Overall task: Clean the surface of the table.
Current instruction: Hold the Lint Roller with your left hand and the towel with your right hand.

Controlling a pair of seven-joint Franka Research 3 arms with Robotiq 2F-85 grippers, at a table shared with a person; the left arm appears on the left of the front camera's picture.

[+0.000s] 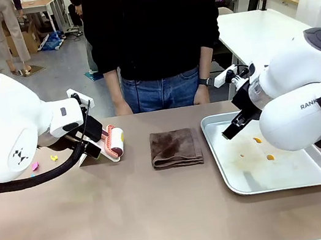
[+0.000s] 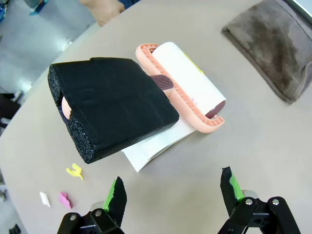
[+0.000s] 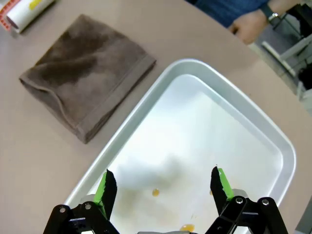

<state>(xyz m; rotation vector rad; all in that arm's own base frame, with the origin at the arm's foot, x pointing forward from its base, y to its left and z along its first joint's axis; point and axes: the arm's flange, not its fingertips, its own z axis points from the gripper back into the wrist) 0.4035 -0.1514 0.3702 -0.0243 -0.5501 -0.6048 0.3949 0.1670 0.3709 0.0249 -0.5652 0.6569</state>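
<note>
Front view first: the table (image 1: 135,224) runs wide across the picture, with a person standing at its far edge. On its left part lies a lint roller (image 2: 183,83) with a fat black foam handle (image 2: 112,102). A folded brown cloth (image 1: 175,148) sits in the middle and a metal tray (image 1: 284,187) on the right.

Over to the left wrist view. The left gripper (image 2: 173,187) hangs above the table just near of the foam handle, jaws spread wide, nothing between the green pads. Small scraps litter the tabletop beside the roller: one yellow (image 2: 74,171), one pink (image 2: 64,199), one white (image 2: 44,199). That is the mess to clear.

The right gripper (image 3: 163,180) hovers over the tray with its jaws wide apart too, and its grasp is empty. A couple of orange bits (image 1: 257,139) lie in the tray.

My read is that this is the opening step, going for the tool, with no cleaning begun. The next move calls for the left arm to drop toward the handle, set its fingers across the foam's narrower sides and squeeze. The foam is soft, so a firm, centred grip looks wise.
</note>
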